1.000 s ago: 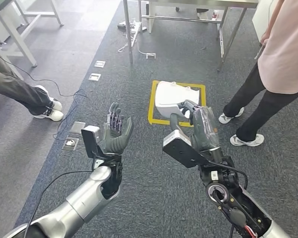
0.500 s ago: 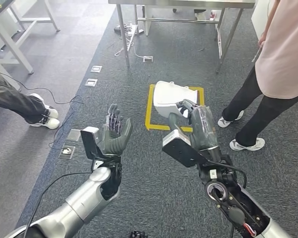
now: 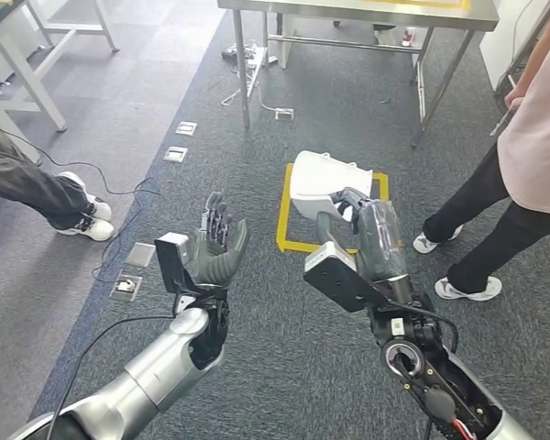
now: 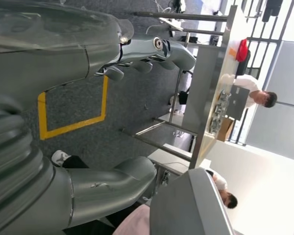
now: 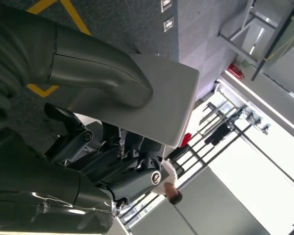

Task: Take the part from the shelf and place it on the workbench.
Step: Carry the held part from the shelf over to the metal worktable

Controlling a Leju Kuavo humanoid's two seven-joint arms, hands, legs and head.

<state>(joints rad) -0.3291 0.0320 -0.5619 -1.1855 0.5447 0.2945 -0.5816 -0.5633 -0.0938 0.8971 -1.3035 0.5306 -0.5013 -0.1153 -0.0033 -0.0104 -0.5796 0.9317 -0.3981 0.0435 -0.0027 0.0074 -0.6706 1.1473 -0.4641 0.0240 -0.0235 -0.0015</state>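
The right hand (image 3: 366, 229) is gripping the white part (image 3: 321, 181) — thumb pressing on one face, dark fingers curling under the other, as the right wrist view shows — and is holding it in the air over the yellow taped square (image 3: 284, 211) on the grey carpet. The left hand (image 3: 216, 247) is holding nothing, fingers apart and upright, to the left of the square. Beyond the square, the steel workbench (image 3: 369, 11) is standing — a person in a pink top (image 3: 538, 137) is standing to the square's right.
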